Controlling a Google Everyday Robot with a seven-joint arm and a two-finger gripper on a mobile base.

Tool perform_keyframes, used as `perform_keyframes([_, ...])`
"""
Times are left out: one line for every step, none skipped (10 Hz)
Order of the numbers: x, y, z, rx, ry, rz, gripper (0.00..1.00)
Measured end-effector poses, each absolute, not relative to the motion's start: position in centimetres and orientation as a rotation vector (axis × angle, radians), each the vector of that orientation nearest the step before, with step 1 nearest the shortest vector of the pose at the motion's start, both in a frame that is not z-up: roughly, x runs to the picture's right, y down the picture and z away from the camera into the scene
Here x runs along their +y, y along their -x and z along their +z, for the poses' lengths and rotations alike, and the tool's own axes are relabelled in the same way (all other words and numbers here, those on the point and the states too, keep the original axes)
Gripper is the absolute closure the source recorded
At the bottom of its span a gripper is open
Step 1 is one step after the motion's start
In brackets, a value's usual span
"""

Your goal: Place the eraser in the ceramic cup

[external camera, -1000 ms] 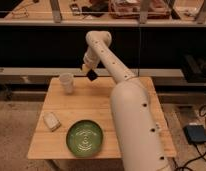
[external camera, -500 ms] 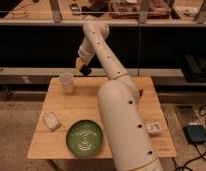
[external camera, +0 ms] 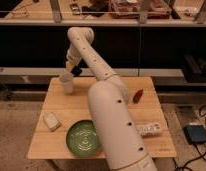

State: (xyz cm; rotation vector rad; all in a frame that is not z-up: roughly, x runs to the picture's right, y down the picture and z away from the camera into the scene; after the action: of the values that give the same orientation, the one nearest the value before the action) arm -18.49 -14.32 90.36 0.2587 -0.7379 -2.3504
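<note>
**Eraser held just above the cup, not yet inside**

From my remote station I see the white arm (external camera: 113, 125) rising from the near edge of the light wooden surface (external camera: 51, 102). It bends at the top and comes down toward the far left corner. The gripper (external camera: 72, 69) hangs there, just above the right side of the rim of the small off-white ceramic cup (external camera: 66, 84). The fingers are pressed together on the small black rectangular eraser (external camera: 76, 72), which shows as a dark block at the tip of the gripper. The eraser is in the air, a little to the right of the cup opening and very near the rim. I cannot tell if it touches the rim. It is not inside the cup.

The ceramic cup stands upright on the surface near the far left corner. Closer to me, on the left, lies a pale beige block (external camera: 51, 121), well apart from the cup. To the right of this block, near the front edge, is a round green plate (external camera: 76, 142), partly covered by the arm. On the other side of the arm I see a small reddish-brown object (external camera: 138, 95) toward the far right edge. A white packet with dark marks (external camera: 149, 129) lies toward the front right. What these two are I cannot tell. On the floor at the right lies a flat blue object (external camera: 196, 134).
</note>
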Motion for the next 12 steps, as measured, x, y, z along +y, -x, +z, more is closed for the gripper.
perform_keyframes([-14.3, 18.9, 90.8, -0.71, -0.247, -2.372, 1.0])
perform_keyframes([-13.9, 19.4, 90.8, -0.706, -0.238, -2.391, 1.0])
perform_keyframes([-13.2, 19.9, 90.4, -0.722, -0.235, -2.403, 1.0])
perform_keyframes([-12.4, 20.4, 89.7, -0.756, -0.236, -2.409, 1.0])
perform_keyframes([-11.7, 20.8, 88.9, -0.789, -0.239, -2.41, 1.0])
perform_keyframes([-11.2, 21.0, 88.3, -0.817, -0.238, -2.411, 1.0])
perform_keyframes([-10.7, 21.1, 87.9, -0.842, -0.234, -2.41, 1.0])
perform_keyframes([-10.4, 21.1, 87.7, -0.858, -0.228, -2.409, 1.0])
perform_keyframes([-10.2, 21.1, 87.6, -0.873, -0.223, -2.406, 1.0])
perform_keyframes([-10.0, 21.3, 87.6, -0.886, -0.22, -2.407, 1.0])
perform_keyframes([-10.0, 21.5, 87.6, -0.891, -0.219, -2.409, 1.0])
perform_keyframes([-10.0, 21.7, 87.8, -0.893, -0.218, -2.41, 1.0])
